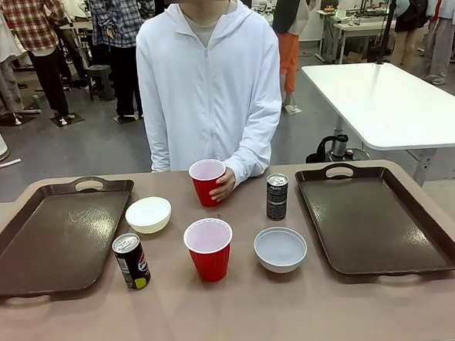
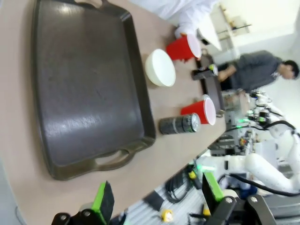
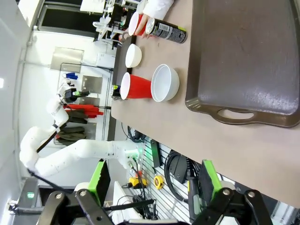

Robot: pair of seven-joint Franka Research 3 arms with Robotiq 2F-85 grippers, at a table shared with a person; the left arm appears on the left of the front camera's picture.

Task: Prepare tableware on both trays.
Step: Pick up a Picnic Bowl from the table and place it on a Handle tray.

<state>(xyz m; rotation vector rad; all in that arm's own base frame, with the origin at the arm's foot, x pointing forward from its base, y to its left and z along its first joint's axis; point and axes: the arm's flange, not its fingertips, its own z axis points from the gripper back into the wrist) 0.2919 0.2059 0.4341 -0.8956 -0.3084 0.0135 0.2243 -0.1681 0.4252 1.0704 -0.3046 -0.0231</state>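
Two dark brown trays lie on the table, the left tray (image 1: 54,235) (image 2: 84,89) and the right tray (image 1: 377,219) (image 3: 248,56), both bare. Between them stand a near red cup (image 1: 209,249) (image 2: 199,111) (image 3: 138,86), a far red cup (image 1: 207,182) (image 2: 183,48) with a person's hand (image 1: 225,186) on it, a cream bowl (image 1: 148,215) (image 2: 160,68), a white bowl (image 1: 280,249) (image 3: 165,83), a near can (image 1: 131,261) (image 2: 179,124) and a far can (image 1: 277,196) (image 3: 166,32). My left gripper (image 2: 157,197) is open above the table's near edge. My right gripper (image 3: 152,180) is open too, held off the near edge.
A person in a white hooded jacket (image 1: 207,87) stands at the table's far side. A white table (image 1: 393,102) is behind at the right, with other people farther off. The other white arm (image 3: 70,150) shows in the right wrist view.
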